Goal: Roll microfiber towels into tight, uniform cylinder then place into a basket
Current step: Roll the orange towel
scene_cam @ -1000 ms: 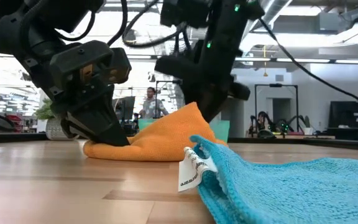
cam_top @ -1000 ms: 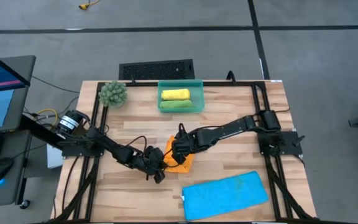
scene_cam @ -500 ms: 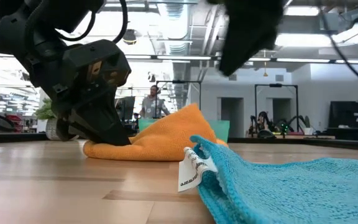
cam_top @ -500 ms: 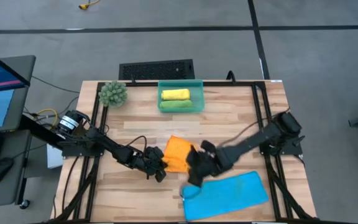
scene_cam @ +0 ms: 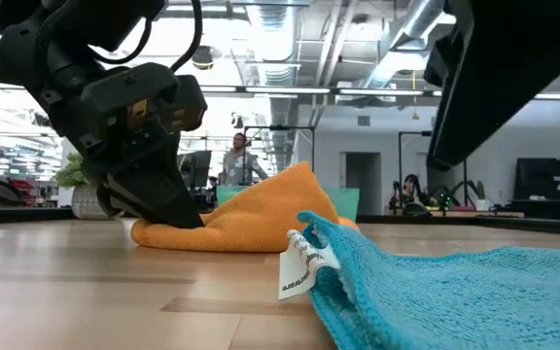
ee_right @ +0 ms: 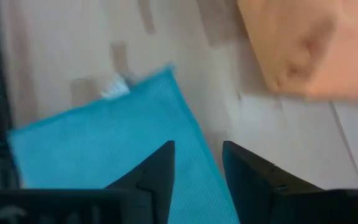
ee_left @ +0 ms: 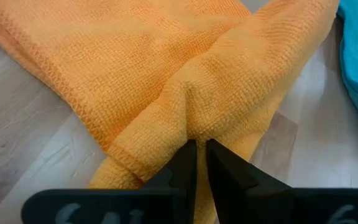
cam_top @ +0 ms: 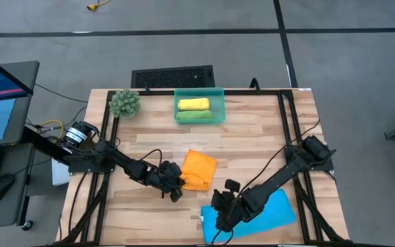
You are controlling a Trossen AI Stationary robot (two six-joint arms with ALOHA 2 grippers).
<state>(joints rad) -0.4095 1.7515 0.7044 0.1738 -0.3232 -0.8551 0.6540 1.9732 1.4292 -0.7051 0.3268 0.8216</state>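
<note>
The left claw (ee_left: 196, 163) is clamped on a pinched fold of the orange towel (cam_top: 197, 169), which lies bunched on the worktop (cam_top: 252, 137). The right claw (ee_right: 197, 171), fingers parted and empty, hovers over the near corner of the blue towel (cam_top: 280, 209), just beside the orange one. Well beyond both claws, the basket (cam_top: 199, 90) holds the yellow roll (cam_top: 193, 104) and the green roll (cam_top: 193, 116).

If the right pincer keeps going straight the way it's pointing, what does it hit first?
Most likely the flat bright blue microfiber towel: the right pincer, jaws open, points at its edge beside bare tabletop. Depth is unclear.
</note>
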